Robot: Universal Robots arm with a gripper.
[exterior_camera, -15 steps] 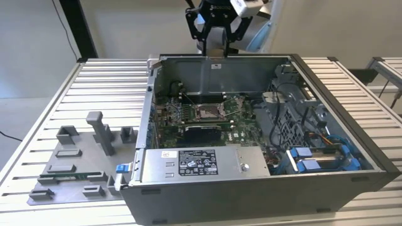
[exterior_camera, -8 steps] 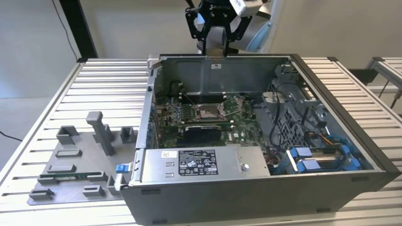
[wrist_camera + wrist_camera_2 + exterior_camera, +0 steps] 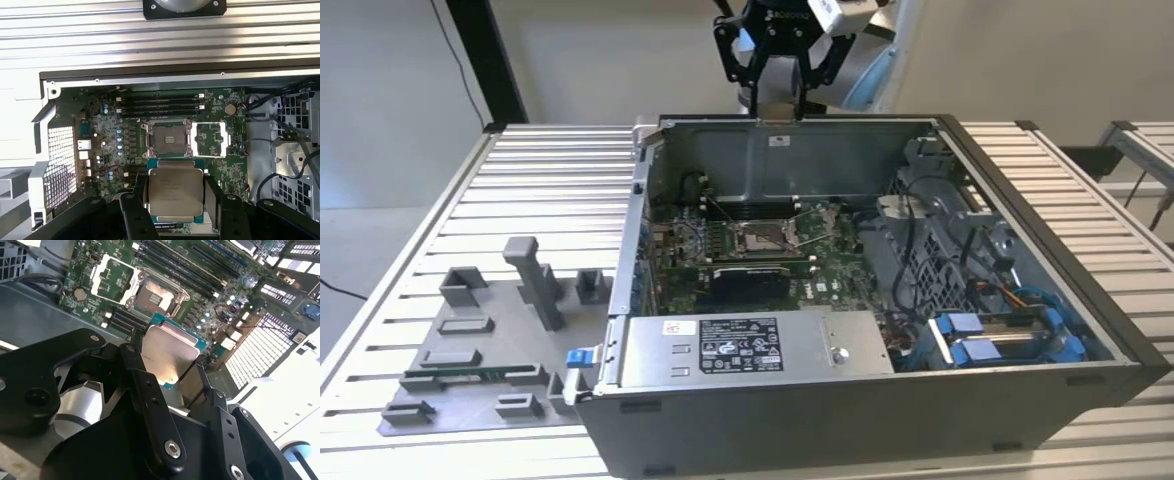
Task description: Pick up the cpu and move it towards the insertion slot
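The cpu (image 3: 176, 192), a flat square chip with a silvery metal top and a green rim, is clamped between my gripper's (image 3: 176, 201) black fingers (image 3: 214, 197). In the second wrist view the cpu (image 3: 170, 352) hangs tilted in the gripper (image 3: 167, 365) above the green board. The insertion slot (image 3: 167, 140) lies just beyond the chip, its metal frame plate (image 3: 212, 140) flipped open beside the pin field. In the exterior view the gripper (image 3: 775, 112) hovers over the case's far wall, well above and behind the insertion slot (image 3: 765, 238).
The open computer case (image 3: 787, 155) has tall metal walls around the board. A power supply (image 3: 747, 345) sits at the near side, with cables and a blue drive cage (image 3: 1001, 335) on the exterior view's right. A grey tray (image 3: 480, 330) with a green memory stick (image 3: 474, 374) lies at the left.
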